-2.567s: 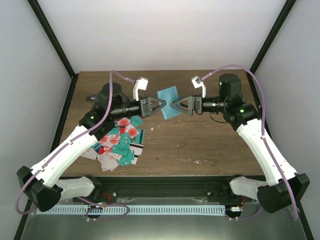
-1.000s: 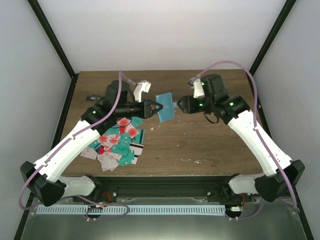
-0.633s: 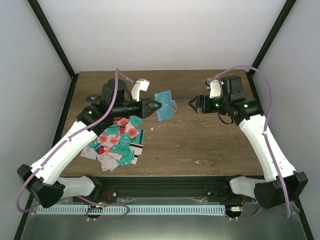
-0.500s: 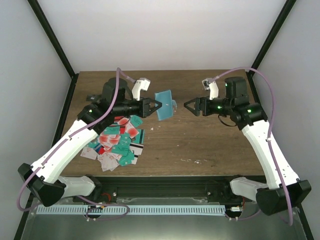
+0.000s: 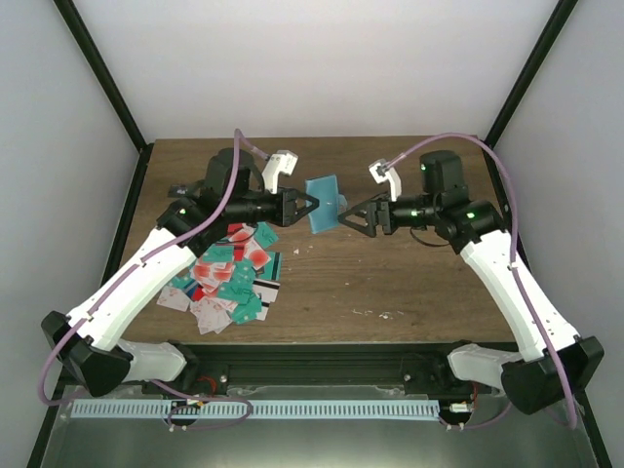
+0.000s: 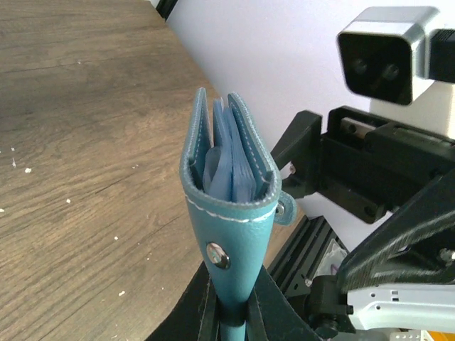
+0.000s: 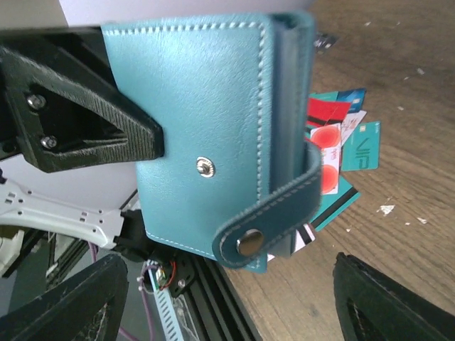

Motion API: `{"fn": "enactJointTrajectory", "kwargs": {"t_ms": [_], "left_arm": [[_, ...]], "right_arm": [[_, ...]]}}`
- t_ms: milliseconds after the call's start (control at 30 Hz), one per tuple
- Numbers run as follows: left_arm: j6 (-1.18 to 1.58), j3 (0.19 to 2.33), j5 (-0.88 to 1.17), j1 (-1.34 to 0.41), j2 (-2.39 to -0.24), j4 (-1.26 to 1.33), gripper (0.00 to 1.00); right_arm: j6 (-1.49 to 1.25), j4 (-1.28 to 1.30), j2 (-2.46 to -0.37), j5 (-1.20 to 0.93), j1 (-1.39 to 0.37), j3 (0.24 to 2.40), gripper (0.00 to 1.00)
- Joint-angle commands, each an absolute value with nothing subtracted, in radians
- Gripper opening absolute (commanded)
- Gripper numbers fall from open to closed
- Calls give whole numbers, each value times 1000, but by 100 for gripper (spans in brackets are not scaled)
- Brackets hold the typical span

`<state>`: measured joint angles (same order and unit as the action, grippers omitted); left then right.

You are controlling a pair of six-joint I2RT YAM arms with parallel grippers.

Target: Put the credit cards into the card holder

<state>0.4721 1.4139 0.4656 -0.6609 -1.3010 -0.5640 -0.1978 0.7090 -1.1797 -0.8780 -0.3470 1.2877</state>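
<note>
The teal-blue card holder (image 5: 325,202) is held up above the table, folded, by my left gripper (image 5: 304,205), which is shut on its edge. In the left wrist view the holder (image 6: 231,213) stands edge-on between my left gripper's (image 6: 233,317) fingers, its inner pockets showing. My right gripper (image 5: 353,219) is open just right of the holder and does not touch it. In the right wrist view the holder (image 7: 206,121) fills the middle, its snap tab (image 7: 274,209) hanging loose, and my right gripper (image 7: 227,288) has its fingers spread wide. The credit cards (image 5: 229,278) lie in a heap at the table's left front.
The wooden table (image 5: 409,283) carries a few small white crumbs near the front middle. The card heap also shows behind the holder in the right wrist view (image 7: 338,153). Black frame posts stand at both back corners.
My right gripper let go of the holder, drew back to the right, then came back close to it with jaws open. My left gripper kept hold of the holder throughout.
</note>
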Motion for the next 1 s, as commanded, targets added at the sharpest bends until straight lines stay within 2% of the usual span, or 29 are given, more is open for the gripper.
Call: {"fn": "enactJointTrajectory", "kwargs": {"t_ms": [0, 233, 533, 667, 800, 967], "left_arm": [[483, 1440, 483, -658, -1304, -547, 4], [487, 1434, 490, -658, -1302, -545, 4], [487, 1431, 497, -657, -1308, -541, 4], [488, 1431, 500, -658, -1312, -540, 4], [488, 1422, 507, -658, -1319, -531, 4], [498, 1375, 536, -658, -1331, -495, 4]], "right_arm": [[-205, 687, -1203, -842, -398, 1334, 79], [-249, 655, -1206, -718, -403, 1338, 55], [-247, 649, -1218, -714, -403, 1340, 25], [-245, 650, -1221, -714, -405, 1333, 16], [-245, 645, -1218, -723, -403, 1317, 1], [-268, 655, -1208, -730, -403, 1251, 1]]}}
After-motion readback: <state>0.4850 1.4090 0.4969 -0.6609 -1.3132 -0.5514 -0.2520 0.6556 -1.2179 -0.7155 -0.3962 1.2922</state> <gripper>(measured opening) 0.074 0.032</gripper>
